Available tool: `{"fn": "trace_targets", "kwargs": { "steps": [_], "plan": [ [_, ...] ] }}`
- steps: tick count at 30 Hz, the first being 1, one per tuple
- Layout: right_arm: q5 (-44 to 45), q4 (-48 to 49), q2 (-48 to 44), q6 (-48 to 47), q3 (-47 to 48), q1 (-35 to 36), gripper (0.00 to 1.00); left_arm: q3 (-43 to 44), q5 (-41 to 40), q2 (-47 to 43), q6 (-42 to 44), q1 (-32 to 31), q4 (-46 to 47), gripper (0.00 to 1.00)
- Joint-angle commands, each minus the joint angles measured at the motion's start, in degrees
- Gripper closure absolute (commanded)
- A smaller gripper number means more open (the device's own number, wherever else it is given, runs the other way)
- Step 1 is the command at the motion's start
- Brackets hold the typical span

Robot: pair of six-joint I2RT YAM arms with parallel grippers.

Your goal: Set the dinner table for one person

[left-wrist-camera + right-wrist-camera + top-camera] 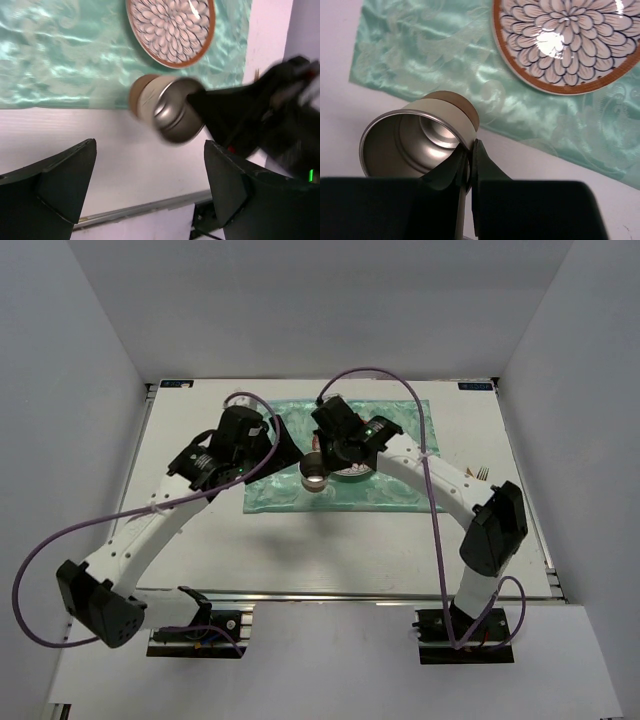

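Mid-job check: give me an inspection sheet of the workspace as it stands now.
Surface: white table with a green mat at its far middle.
Job's things: plate on the mat; metal cup at the mat's near edge, cannot tell if lifted; fork on the table right of the mat.
Clutter: nothing seen.
Grippers: right gripper shut on the cup's rim; left gripper open and empty, near the cup.
Cables: purple cables, one per arm; the right one arches over the mat's far edge.
Surroundings: plain walls on three sides.
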Motion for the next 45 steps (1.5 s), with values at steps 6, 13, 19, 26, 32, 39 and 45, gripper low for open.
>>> {"fn": "trace_targets", "kwargs": {
  "steps": [6, 13, 19, 26, 32, 39, 45],
  "plan": [
    [-3.0, -4.9, 14.2, -1.0, 19.5, -15.9, 1.00, -2.9, -12.5, -11.4, -0.3, 1.0, -10.3, 0.02],
    [-3.1, -5.6, 29.0, 0.6, 37.6, -31.8, 1.00, -8.1, -6.9, -13.5, 8.5, 1.0, -11.0, 0.02],
    [-4.2, -1.6, 33.1, 0.3, 37.9, -39.9, 1.00, -14.5, -7.7, -17.4, 11.4, 1.0, -10.6, 0.02],
    [-6.3, 3.1, 38.1, -1.6, 39.9, -42.5, 1.00, -22.5, -2.6, -15.5, 13.1, 1.0, -3.0, 0.02],
    [-8.3, 5.2, 41.4, -0.8, 41.7, -43.7, 1.00, -25.5, -0.6, -13.0, 14.2, 1.0, 1.0, 0.02],
    [-8.5, 5.5, 39.7, -1.1, 42.0, -43.8, 0.54, -26.2, 0.1, -12.8, 15.0, 1.0, 1.9, 0.02],
    [-8.7, 5.9, 28.9, -2.6, 40.7, -44.0, 0.11, -25.5, -2.8, -15.7, 14.5, 1.0, 0.6, 0.02]
  ]
}}
